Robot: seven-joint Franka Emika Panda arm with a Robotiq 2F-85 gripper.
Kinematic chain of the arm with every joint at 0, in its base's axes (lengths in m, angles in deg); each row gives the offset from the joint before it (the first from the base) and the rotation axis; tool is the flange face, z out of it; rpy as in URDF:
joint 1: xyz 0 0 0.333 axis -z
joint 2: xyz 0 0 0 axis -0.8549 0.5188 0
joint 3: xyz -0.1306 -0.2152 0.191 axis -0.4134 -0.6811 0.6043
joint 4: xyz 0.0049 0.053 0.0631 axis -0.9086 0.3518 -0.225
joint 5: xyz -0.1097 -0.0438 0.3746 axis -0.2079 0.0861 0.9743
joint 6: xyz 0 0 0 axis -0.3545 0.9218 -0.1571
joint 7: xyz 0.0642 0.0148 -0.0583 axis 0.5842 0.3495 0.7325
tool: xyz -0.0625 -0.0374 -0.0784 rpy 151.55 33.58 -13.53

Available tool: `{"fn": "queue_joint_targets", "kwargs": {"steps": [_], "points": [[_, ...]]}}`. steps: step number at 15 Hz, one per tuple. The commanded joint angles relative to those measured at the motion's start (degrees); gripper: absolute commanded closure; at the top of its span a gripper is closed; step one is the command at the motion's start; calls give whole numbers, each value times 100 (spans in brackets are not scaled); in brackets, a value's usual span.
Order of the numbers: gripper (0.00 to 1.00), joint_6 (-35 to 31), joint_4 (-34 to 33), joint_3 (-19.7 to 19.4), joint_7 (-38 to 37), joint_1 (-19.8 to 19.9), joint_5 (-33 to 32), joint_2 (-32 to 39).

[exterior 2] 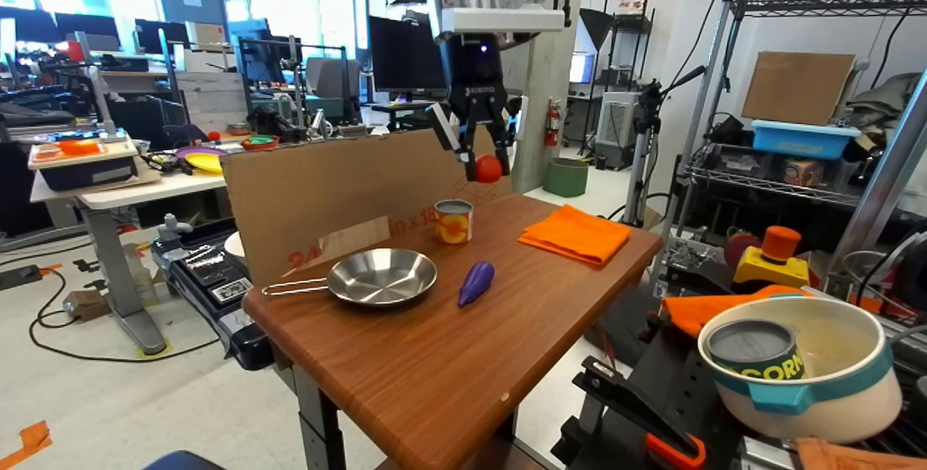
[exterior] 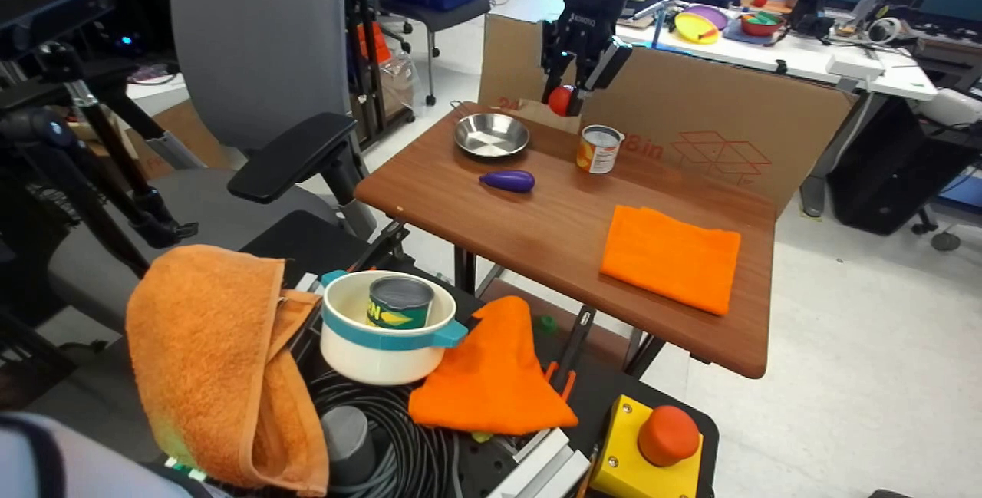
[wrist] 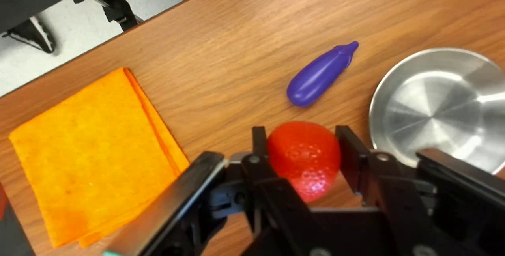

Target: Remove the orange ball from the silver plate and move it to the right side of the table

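The orange ball, an orange-red round piece, shows in both exterior views and in the wrist view. My gripper is shut on it, with a black finger on each side, and holds it in the air above the table. The gripper also shows in an exterior view and in the wrist view. The silver plate, a shiny metal pan with a wire handle, stands empty on the table. It lies right of the ball in the wrist view.
A purple eggplant lies near the silver plate. An open can stands by the cardboard panel along the table's edge. A folded orange cloth lies at the table's other end. A white-and-teal pot stands on a separate cart.
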Motion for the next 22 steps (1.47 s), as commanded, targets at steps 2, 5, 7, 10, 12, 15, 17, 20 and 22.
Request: {"fn": "queue_joint_targets", "kwargs": {"steps": [2, 5, 7, 10, 12, 15, 17, 20, 22], "points": [[79, 525, -688, -251, 8, 781, 776, 141], [79, 650, -1311, -389, -244, 1158, 1177, 443], [79, 549, -1689, -453, -392, 1254, 1203, 733], [79, 463, -2202, -546, -756, 1215, 1037, 1254], [79, 541, -2586, -563, -995, 1147, 969, 1693], [79, 692, -3287, -552, -1368, 1094, 961, 2398], [79, 862, -3737, -532, -1609, 1109, 980, 2823], [79, 1093, -4274, -583, -2004, 1124, 901, 3300], [79, 1281, -4592, -625, -2252, 1167, 847, 3545]]}}
